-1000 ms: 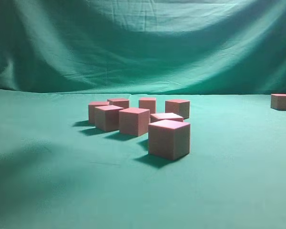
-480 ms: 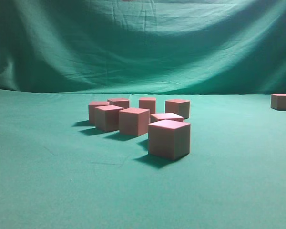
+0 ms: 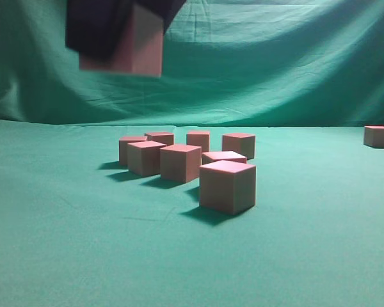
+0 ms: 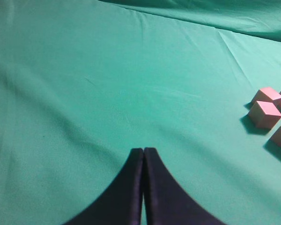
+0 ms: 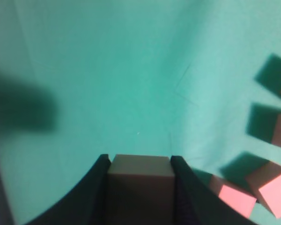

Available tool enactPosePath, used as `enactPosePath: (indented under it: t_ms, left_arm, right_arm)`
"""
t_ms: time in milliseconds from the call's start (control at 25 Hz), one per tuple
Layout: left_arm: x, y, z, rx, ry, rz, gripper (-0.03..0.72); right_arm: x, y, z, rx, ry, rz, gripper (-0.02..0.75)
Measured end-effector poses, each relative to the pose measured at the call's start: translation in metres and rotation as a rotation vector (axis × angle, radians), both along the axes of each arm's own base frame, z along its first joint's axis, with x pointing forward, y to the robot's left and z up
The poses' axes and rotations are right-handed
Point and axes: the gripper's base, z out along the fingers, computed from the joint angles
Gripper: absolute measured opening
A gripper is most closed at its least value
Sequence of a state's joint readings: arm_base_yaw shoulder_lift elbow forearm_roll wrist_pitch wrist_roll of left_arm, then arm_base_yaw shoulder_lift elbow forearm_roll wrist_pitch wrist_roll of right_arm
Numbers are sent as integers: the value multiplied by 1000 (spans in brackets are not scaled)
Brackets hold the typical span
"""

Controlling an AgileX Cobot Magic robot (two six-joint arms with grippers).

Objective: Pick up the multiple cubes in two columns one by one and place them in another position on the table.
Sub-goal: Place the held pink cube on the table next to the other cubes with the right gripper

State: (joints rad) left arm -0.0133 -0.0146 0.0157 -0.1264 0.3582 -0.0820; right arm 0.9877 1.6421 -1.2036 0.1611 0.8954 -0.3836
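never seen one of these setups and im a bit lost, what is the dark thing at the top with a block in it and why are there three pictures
It is a two-armed robot filmed by three cameras at once. One camera looks along the table from above block height; the other two sit on the arms' wrists and look down past their own grippers.

The dark shape at the top of the side picture is the right gripper, holding one cube in the air. Its own wrist picture shows that cube between the two dark fingers.

The left gripper is shut and empty above bare green cloth.

On the table sits a cluster of pinkish cubes, plus one lone cube far right.
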Motion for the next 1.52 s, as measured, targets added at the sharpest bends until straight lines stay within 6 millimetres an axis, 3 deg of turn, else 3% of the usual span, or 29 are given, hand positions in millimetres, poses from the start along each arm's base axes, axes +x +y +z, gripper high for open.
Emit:
enactPosePath:
  t_ms: [680,1520]
  left_arm:
    - [0,0,0,0,0,0,0]
    - [0,0,0,0,0,0,0]
  right_arm:
    - [29,17,-76,-201,-110,114,259]
    - [36,22,-87,-194,-153,107,259]
